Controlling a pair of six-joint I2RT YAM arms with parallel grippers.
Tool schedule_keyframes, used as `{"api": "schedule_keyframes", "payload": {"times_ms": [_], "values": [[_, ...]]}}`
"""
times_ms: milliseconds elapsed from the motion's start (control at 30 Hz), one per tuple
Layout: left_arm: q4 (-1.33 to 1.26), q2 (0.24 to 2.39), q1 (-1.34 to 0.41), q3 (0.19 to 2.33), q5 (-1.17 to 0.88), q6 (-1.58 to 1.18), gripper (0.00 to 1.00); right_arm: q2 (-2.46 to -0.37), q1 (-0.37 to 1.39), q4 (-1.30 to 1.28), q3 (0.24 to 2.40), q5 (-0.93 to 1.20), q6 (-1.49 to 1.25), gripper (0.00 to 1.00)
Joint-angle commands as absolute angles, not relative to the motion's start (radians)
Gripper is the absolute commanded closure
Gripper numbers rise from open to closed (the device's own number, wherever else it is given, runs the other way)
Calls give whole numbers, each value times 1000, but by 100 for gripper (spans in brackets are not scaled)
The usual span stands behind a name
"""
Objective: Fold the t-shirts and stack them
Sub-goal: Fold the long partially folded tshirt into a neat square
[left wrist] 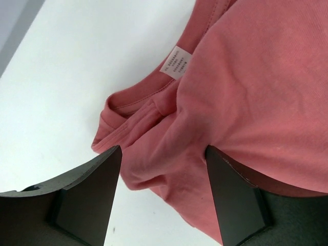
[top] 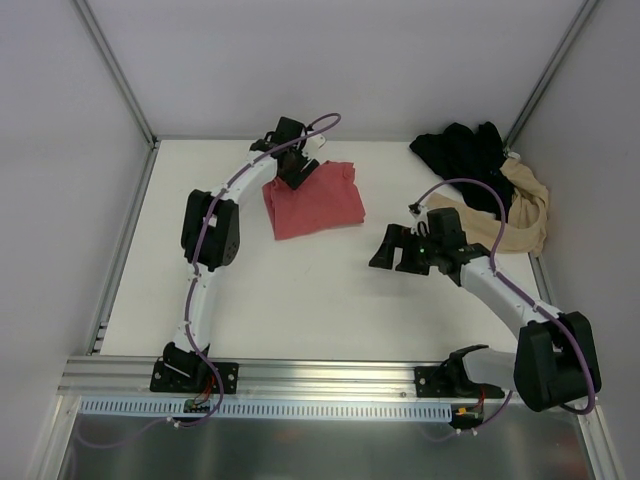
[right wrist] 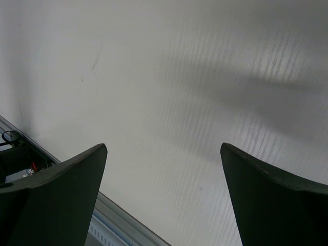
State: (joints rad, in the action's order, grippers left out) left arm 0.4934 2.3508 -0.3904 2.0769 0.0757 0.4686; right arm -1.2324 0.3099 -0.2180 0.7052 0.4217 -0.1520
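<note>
White table [top: 300, 290], coral-red t-shirt [left wrist: 256, 77], neck label [left wrist: 175, 62] unreadable, left pincer [left wrist: 161, 154] spread over it, right pincer [right wrist: 164, 148] spread.

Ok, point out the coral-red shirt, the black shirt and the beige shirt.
coral-red shirt [top: 315, 203], top external view, middle of the folded cloth.
black shirt [top: 462, 152], top external view, middle of the crumpled heap.
beige shirt [top: 527, 230], top external view, right-hand part near the wall.
</note>
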Motion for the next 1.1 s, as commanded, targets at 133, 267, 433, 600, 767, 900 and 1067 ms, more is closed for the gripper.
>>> {"api": "schedule_keyframes", "payload": {"times_ms": [133,267,433,600,767,900,1067], "values": [[508,2252,-361,2068,107,465,33,-1246,333,-212,727,391,-149,0],[512,2244,-356,2065,91,460,33,-1250,344,-213,733,382,-150,1],[523,2252,-351,2068,72,460,33,-1253,353,-215,735,376,-150,1],[537,2276,-341,2072,43,454,68,-1253,357,-215,738,371,-150,1],[538,2289,-330,2080,34,439,100,-1258,359,-218,739,370,-149,1],[534,2286,-327,2074,40,436,100,-1261,360,-215,739,370,-149,1],[515,2278,-322,2072,101,426,100,-1267,365,-212,738,371,-152,0]]}}
